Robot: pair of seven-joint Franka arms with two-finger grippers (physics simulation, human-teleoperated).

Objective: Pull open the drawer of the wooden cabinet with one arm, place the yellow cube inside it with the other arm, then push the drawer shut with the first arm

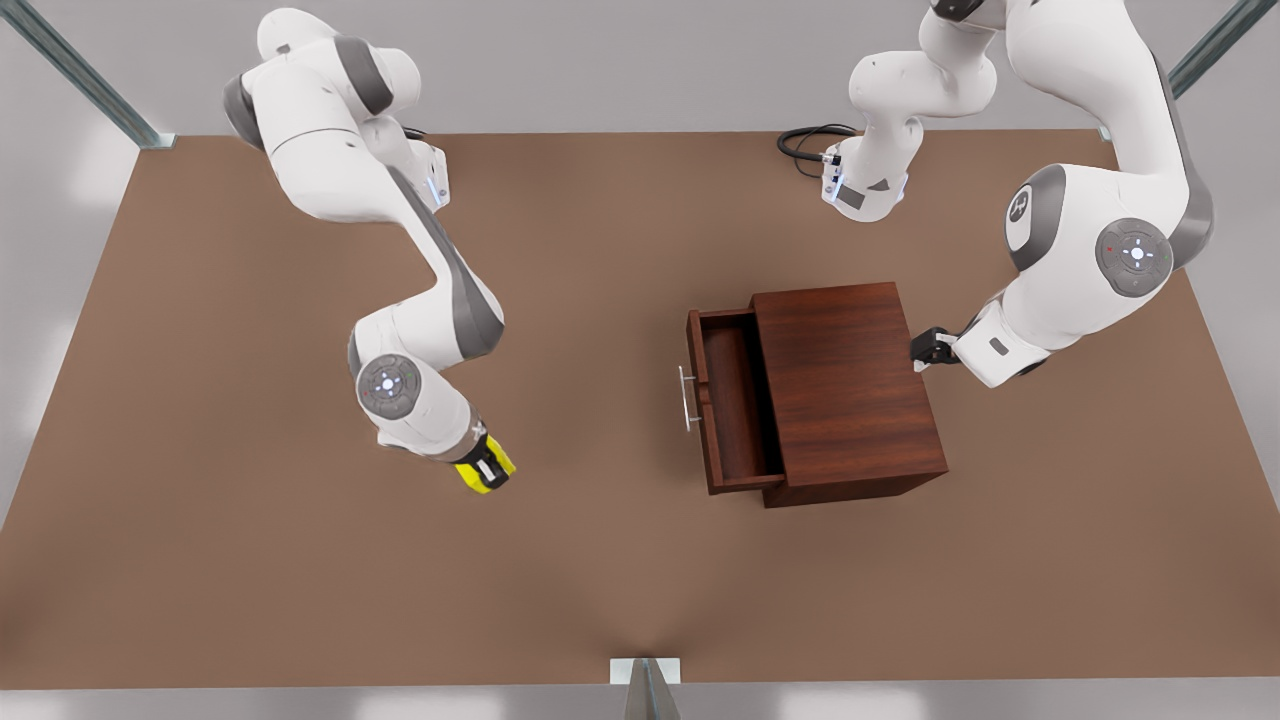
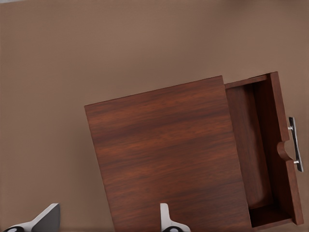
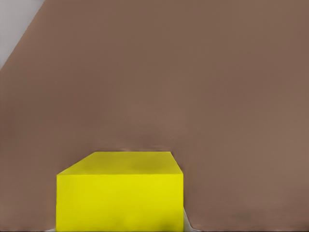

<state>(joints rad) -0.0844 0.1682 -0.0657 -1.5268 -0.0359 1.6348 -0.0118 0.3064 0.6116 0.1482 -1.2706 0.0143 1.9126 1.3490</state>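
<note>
Between right tool [image 1: 484,464] fingers: yellow cube [image 1: 474,477].

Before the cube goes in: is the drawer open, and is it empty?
Open and empty. The drawer is pulled out of the cabinet, and its floor is bare.

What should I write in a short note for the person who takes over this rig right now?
Right tool: shut on the yellow cube, low over the table on the front view's left, away from the cabinet.
Left tool: open, holding nothing, waiting at the wooden cabinet's back side.
Drawer: pulled open, nothing inside; handle free.
Done: drawer opened, cube grasped.
Left: carry the cube to the drawer, release it inside, then push the drawer shut with the left arm.
</note>
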